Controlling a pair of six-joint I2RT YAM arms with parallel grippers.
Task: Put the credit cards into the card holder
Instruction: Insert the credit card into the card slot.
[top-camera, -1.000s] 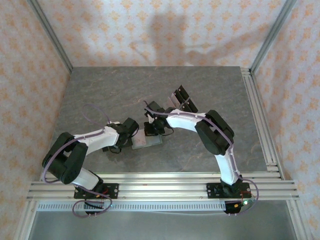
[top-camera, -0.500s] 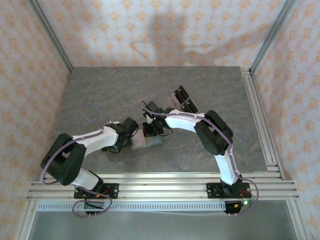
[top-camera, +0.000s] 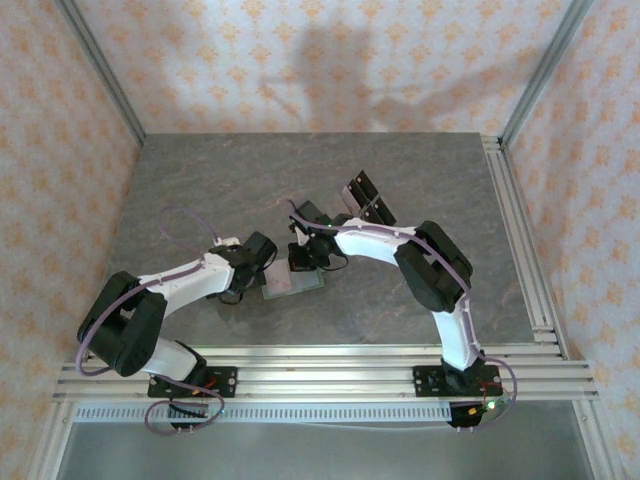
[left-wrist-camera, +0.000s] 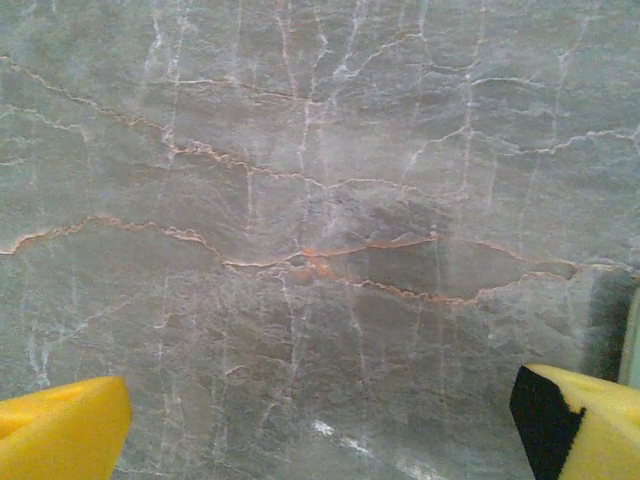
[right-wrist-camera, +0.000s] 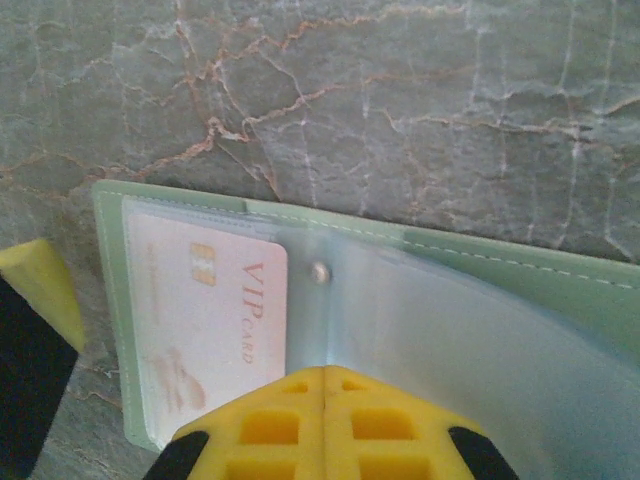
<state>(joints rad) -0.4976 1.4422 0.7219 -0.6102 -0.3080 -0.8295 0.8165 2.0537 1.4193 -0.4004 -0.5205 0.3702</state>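
Two arms meet near the middle of the grey marbled table (left-wrist-camera: 320, 200). The card holder (right-wrist-camera: 560, 290) lies there, opened flat, green with a clear sleeve (right-wrist-camera: 440, 330) over its inside and a small snap (right-wrist-camera: 320, 272) near the fold. One pale card (right-wrist-camera: 215, 320), printed "VIP card", sits inside the left pocket under the sleeve.

The right gripper (right-wrist-camera: 325, 385) is at the holder's far part, over the fold, its yellow fingers pressed together. I cannot tell whether they pinch the sleeve.

The left gripper (left-wrist-camera: 320, 430) hangs low over bare table just beside the holder, fingers spread wide and holding nothing. A yellow-and-black fingertip (right-wrist-camera: 35, 300) stands just beside the holder's left corner.
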